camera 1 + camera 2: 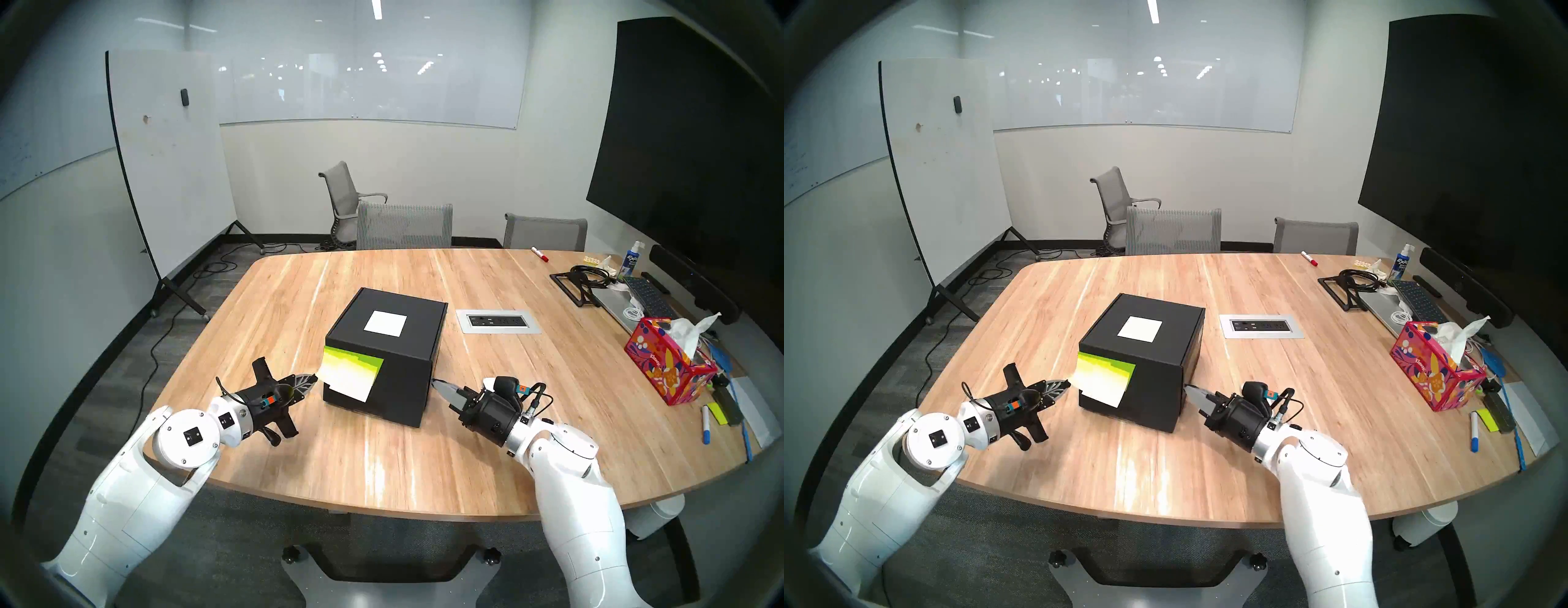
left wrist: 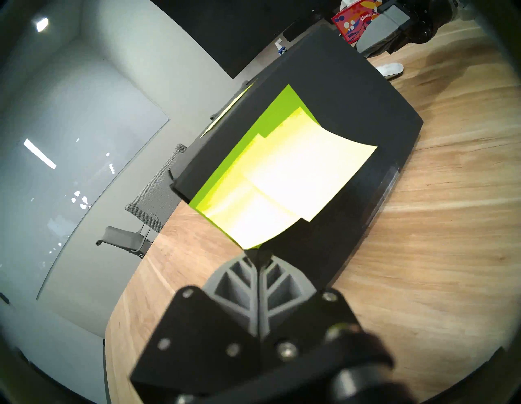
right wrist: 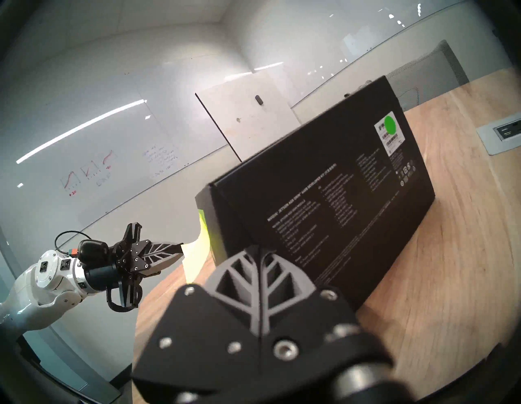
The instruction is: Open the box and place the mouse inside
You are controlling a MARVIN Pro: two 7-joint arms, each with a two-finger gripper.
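The black box (image 1: pixel 394 369) stands closed in the middle of the wooden table (image 1: pixel 382 458), with a white label (image 1: pixel 385 323) on its lid. Yellow-green sticky notes (image 1: pixel 352 373) hang on its front flap. My left gripper (image 1: pixel 315 378) is shut on the lower left corner of the notes, as the left wrist view (image 2: pixel 256 254) shows. My right gripper (image 1: pixel 435 383) is shut and empty, its tip at the box's right wall in the upper half. The white mouse (image 2: pixel 390 70) lies on the table right of the box, mostly hidden behind my right gripper in the head views.
A red floral tissue box (image 1: pixel 666 365) stands at the right edge, with markers (image 1: pixel 705 424), a keyboard (image 1: pixel 649 295) and cables around it. A power outlet plate (image 1: pixel 498 321) is set in the table right of the box. Grey chairs (image 1: pixel 403 225) line the far edge.
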